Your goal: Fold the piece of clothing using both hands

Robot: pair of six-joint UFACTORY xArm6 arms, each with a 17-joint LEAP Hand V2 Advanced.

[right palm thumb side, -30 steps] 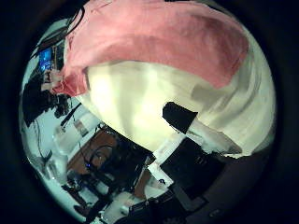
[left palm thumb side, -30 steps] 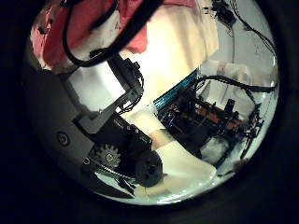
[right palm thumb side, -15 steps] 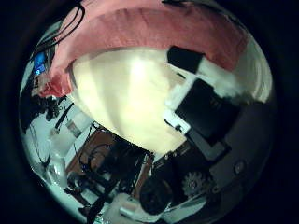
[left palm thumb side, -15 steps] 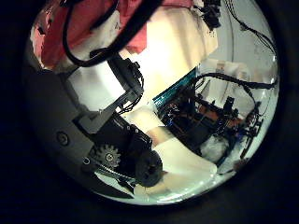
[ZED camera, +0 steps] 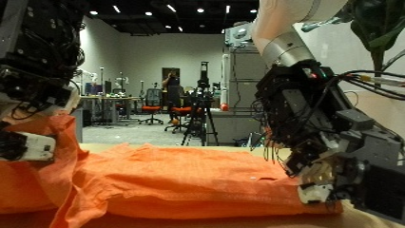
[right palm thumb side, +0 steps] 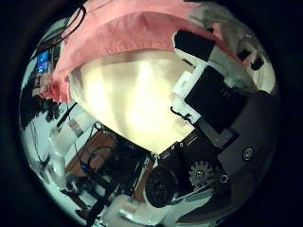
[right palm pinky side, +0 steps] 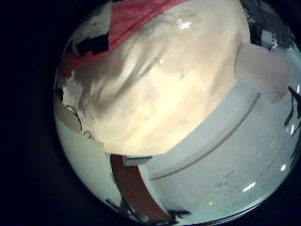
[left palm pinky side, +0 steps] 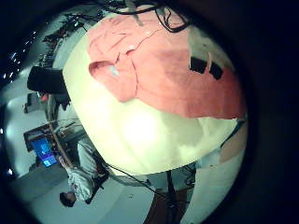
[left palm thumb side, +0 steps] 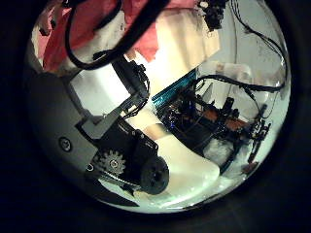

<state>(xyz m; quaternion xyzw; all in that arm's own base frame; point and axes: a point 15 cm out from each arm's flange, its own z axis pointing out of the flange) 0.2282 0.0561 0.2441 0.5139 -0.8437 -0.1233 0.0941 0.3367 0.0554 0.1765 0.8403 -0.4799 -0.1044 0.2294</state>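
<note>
Across lower frame, outside view: orange garment flat on table. Left hand hovers, fingers relaxed, grasping nothing; right hand grips the cloth. Risk: uneven grabs bunch cloth, skewing fold.

Cream table, salmon-orange garment spread flat on it

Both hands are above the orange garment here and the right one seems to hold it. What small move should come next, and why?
Probably raise the right robot hand with the edge of the orange garment and fold it over. The garment lies spread flat on the table, not yet folded. The right robot hand holds the edge of the cloth, and the left robot hand is also over the cloth.
</note>
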